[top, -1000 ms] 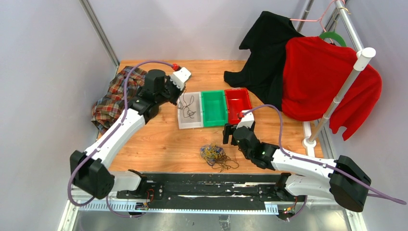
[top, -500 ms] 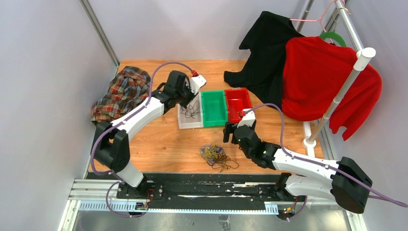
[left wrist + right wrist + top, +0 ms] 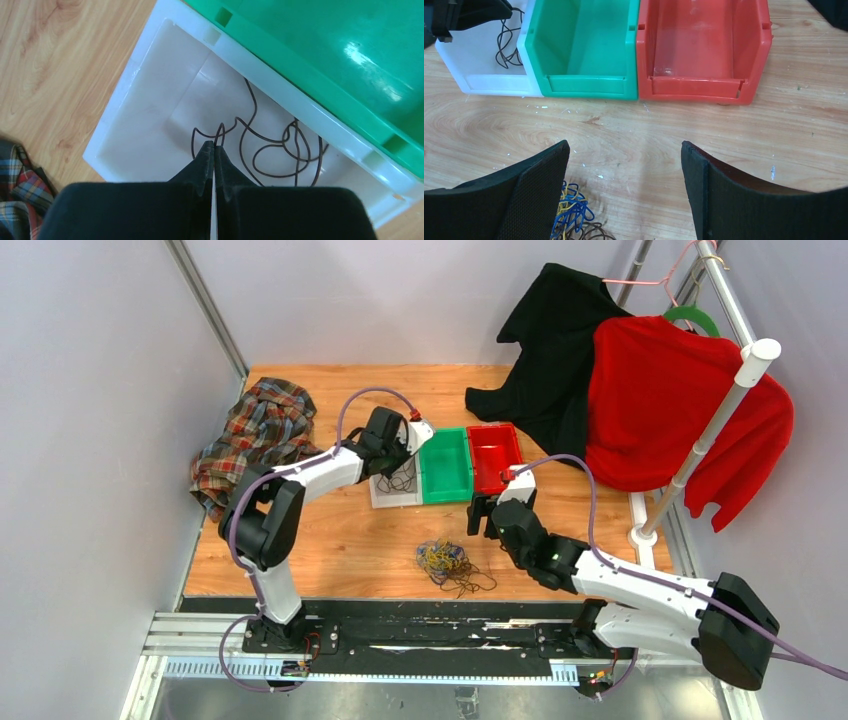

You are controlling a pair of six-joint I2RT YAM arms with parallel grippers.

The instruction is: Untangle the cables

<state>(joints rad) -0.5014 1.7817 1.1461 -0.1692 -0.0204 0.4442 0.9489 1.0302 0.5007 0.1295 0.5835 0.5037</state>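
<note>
Over the orange wooden surface [image 3: 340,540], the shut left tool [image 3: 213,146] dips into the white plastic bin [image 3: 150,90], upper centre, which collects freed black wire loops [image 3: 280,150], while the wide right tool [image 3: 624,150] faces the tangled multicoloured cable clump [image 3: 448,562], lower centre.

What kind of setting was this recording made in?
Likely a lab robot cell, not a home: plain walls and metal framing enclose a wooden table, two arms are bolted to a rail, with sorting bins as props.
</note>
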